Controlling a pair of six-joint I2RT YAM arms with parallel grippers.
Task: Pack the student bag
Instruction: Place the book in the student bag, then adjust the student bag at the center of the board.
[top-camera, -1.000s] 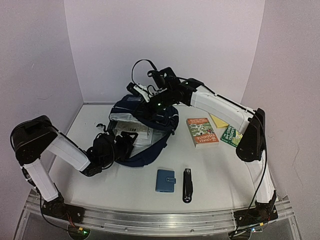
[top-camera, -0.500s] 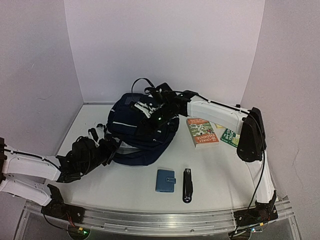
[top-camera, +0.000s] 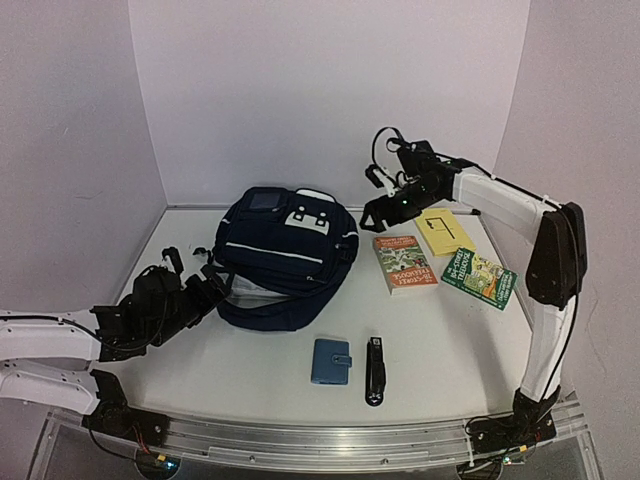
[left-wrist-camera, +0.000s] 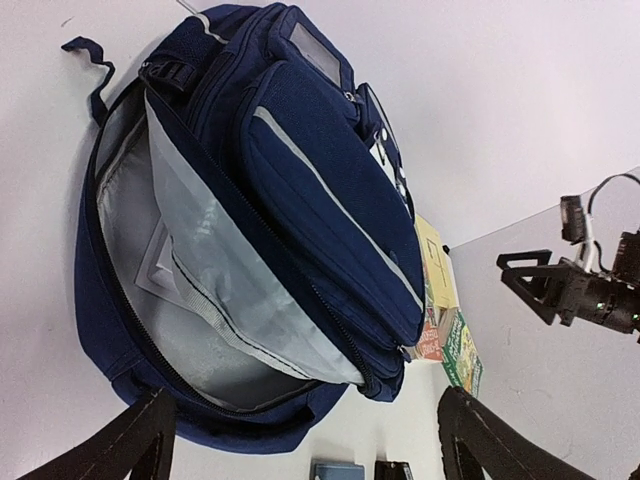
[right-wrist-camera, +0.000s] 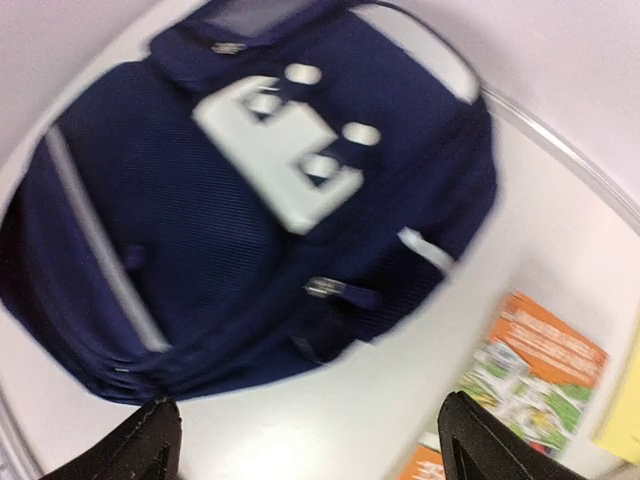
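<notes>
The student bag (top-camera: 285, 255), dark navy with thin white stripes and white patches near its top, lies on the table left of centre. Its main compartment gapes toward my left gripper, showing the grey lining (left-wrist-camera: 170, 290). My left gripper (top-camera: 208, 288) sits low at the bag's near-left edge, open and empty, close to the rim but apart from it. My right gripper (top-camera: 378, 212) hovers to the right of the bag's top, above the table, open with nothing between its fingers. The right wrist view is blurred and looks down on the bag (right-wrist-camera: 200, 220).
An orange book (top-camera: 404, 264), a green book (top-camera: 479, 277) and a yellow notepad (top-camera: 444, 230) lie right of the bag. A light-blue wallet (top-camera: 331, 361) and a black stapler (top-camera: 375, 370) lie near the front edge. Walls close in on the left, back and right.
My right gripper opened, let go of the bag's top and swung down to the right. The bag dropped flat. My left arm pulled back to the left and its jaws widened.
</notes>
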